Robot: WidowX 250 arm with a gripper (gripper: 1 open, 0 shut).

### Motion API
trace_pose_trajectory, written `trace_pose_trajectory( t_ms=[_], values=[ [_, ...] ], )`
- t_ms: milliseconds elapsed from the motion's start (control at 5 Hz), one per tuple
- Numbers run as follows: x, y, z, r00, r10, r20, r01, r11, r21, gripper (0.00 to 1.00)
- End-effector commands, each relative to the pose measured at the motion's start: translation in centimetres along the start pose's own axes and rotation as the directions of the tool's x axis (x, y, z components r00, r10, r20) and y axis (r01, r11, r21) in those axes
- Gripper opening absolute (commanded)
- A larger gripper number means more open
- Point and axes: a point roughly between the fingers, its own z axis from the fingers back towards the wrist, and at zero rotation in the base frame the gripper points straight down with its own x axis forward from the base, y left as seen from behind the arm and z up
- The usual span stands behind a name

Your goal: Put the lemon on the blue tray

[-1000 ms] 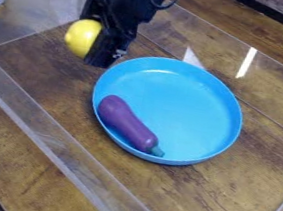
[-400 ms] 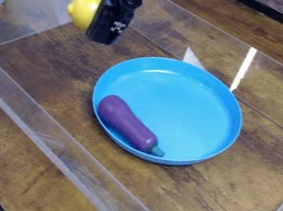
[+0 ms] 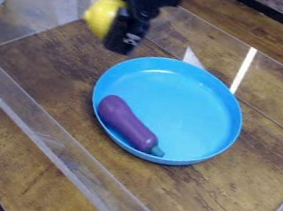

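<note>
Swung rightward with the lemon, toward the blue tray's side!

Moved across to the right in the view since the frame just before, and blurring a little along the way. Carrying the lemon [image 3: 103, 16] in the pincer [image 3: 111, 20], and carrying it up off the bench [image 3: 230, 203]. Closed on the fruit, yet spread wide by it, with yellow bulging out on the left side of the dark fingers [image 3: 121, 38]. Hard to tell exactly where each finger touches, with so much dark blur around the grip.

Now down from the pincer and to the right, to the blue tray [image 3: 191, 110]. Lying flat on the bench, round and bright, with a low rim all the way about. Not under the lemon in this view, but off to its lower right.

Look below the pincer for the purple eggplant [image 3: 128, 122]! Resting inside the tray, over by the left part of the rim, slanting from upper left to lower right with the stem end pointing away from the pincer.

Further down and to the left of the pincer, see a clear panel [image 3: 64, 141] running on a slant. To the right of the pincer, spot a pale triangle [image 3: 192, 58] just beyond the tray's far rim.
</note>
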Motion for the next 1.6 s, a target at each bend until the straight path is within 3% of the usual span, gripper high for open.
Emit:
trace_pose_trajectory(
  t_ms=[0, 400, 600, 800, 1200, 1400],
  values=[
    [1.9, -1.4, 2.3, 0.995, -0.051, 0.089, 0.046, 0.997, 0.059, 0.00],
    [2.4, -2.0, 2.6, 0.980, -0.152, 0.130, 0.142, 0.986, 0.085, 0.00],
    [3.3, -1.8, 1.0, 0.986, -0.112, 0.122, 0.104, 0.992, 0.072, 1.00],
    [4.2, -2.1, -1.2, 0.991, -0.069, 0.113, 0.063, 0.997, 0.055, 1.00],
    [4.2, -0.4, -1.3, 0.985, -0.083, 0.151, 0.072, 0.994, 0.078, 1.00],
    [5.3, -0.7, -1.5, 0.988, -0.036, 0.149, 0.025, 0.997, 0.075, 1.00]
  ],
)
